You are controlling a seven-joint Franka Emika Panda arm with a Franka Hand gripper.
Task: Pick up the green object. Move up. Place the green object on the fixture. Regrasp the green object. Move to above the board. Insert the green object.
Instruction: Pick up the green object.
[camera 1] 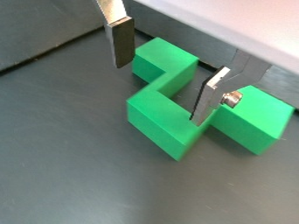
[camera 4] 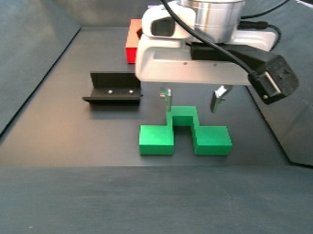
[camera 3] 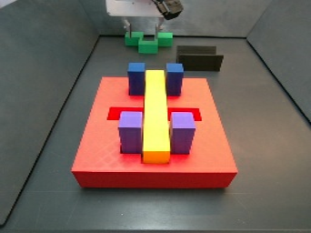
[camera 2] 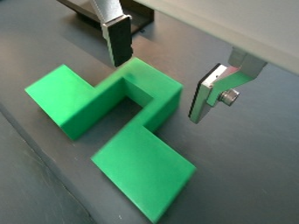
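Wrist views: gripper (camera 1: 163, 77) jaws spread — straddling green object (camera 1: 193, 107) middle, not touching; object on floor.

Green object (camera 4: 182, 134) lies flat on the floor beneath the spread claw (camera 4: 189, 95).

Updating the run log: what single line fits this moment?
phase: pre-grasp | claw: open, over green object | object: on floor | fixture: bare
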